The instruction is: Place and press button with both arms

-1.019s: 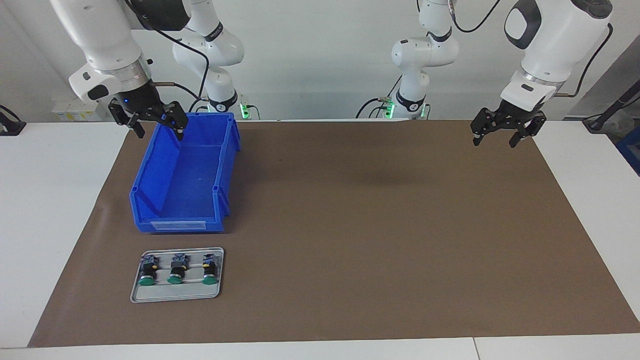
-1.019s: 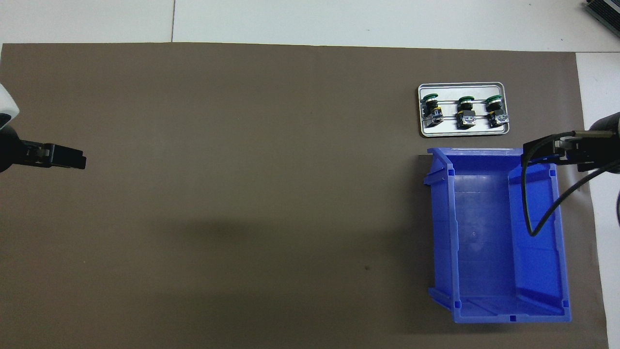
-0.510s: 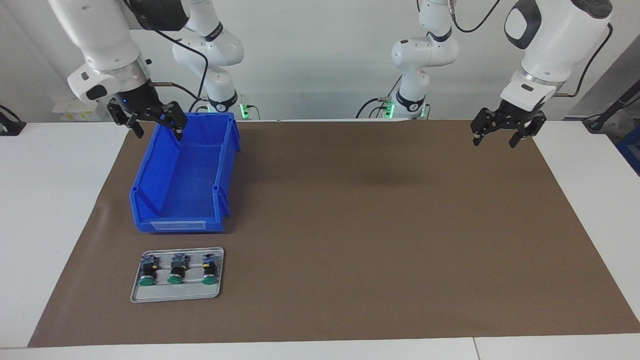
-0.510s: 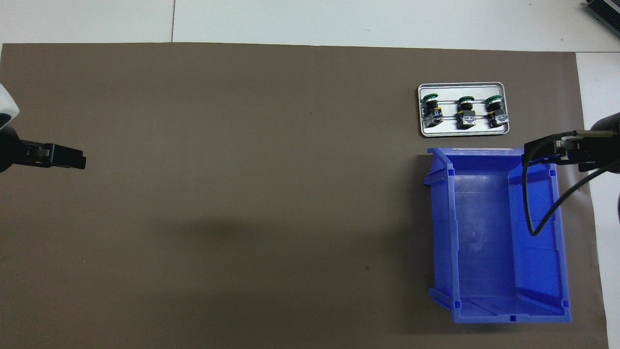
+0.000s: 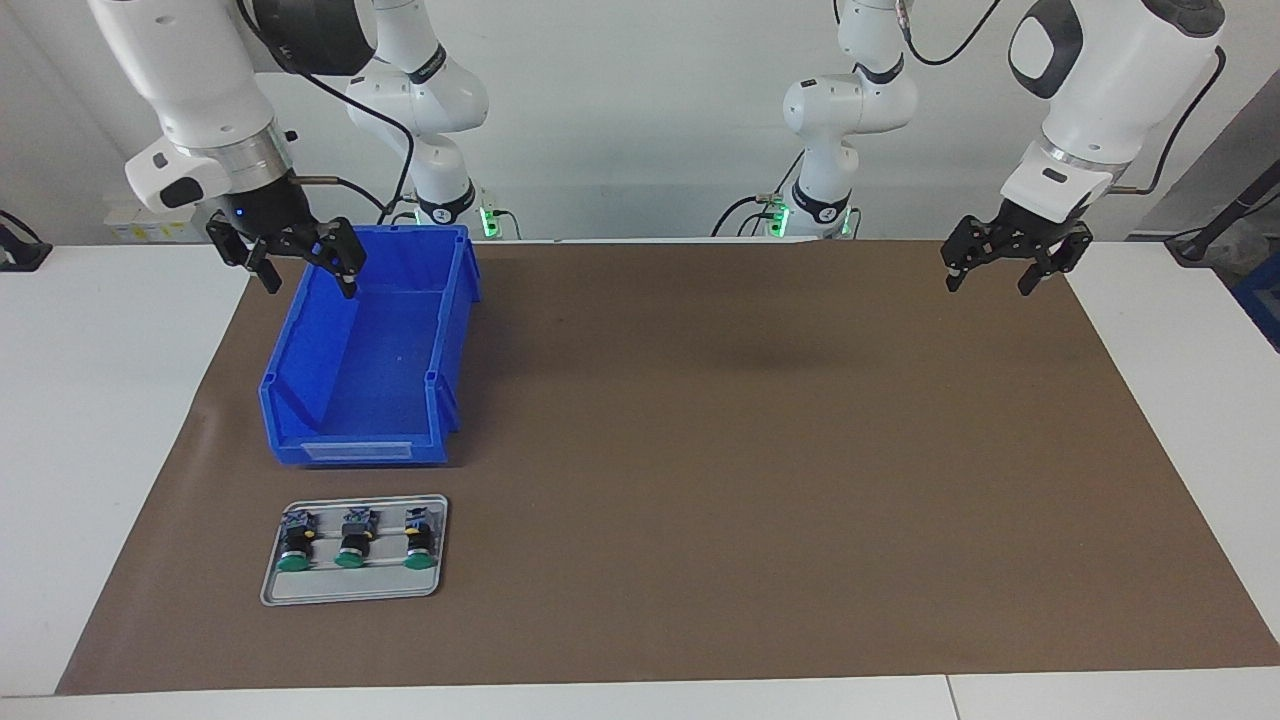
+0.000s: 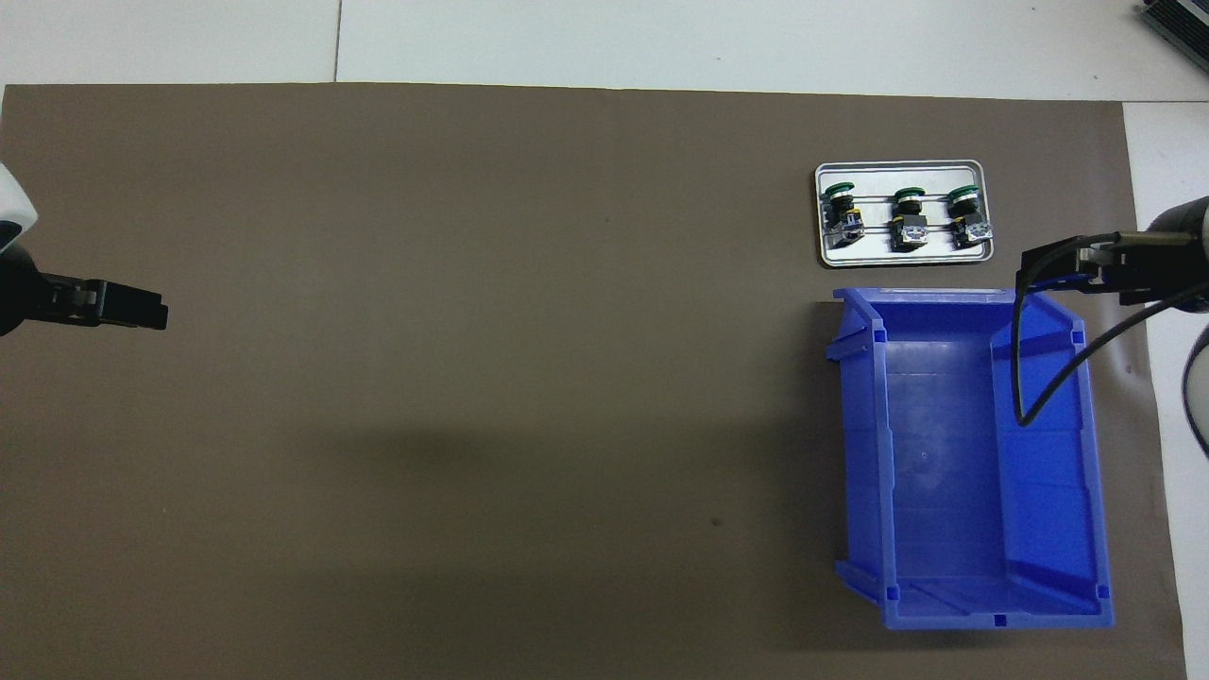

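Three green-capped buttons (image 5: 351, 542) (image 6: 910, 217) lie side by side on a small grey tray (image 5: 350, 592) (image 6: 902, 253), caps pointing away from the robots. My right gripper (image 5: 310, 285) (image 6: 1044, 269) hangs open and holds nothing, in the air over the blue bin's side wall toward the right arm's end of the table. My left gripper (image 5: 988, 285) (image 6: 156, 314) waits open and holds nothing, raised over the brown mat's edge at the left arm's end of the table. Neither gripper touches a button.
An empty blue bin (image 5: 440, 330) (image 6: 864, 453) stands on the brown mat (image 5: 750, 450) between the tray and the robots. A black cable (image 6: 1030, 378) loops from the right wrist over the bin. White table borders the mat.
My right gripper has drifted a little toward the tray, still over the bin's edge. The left arm has not moved.
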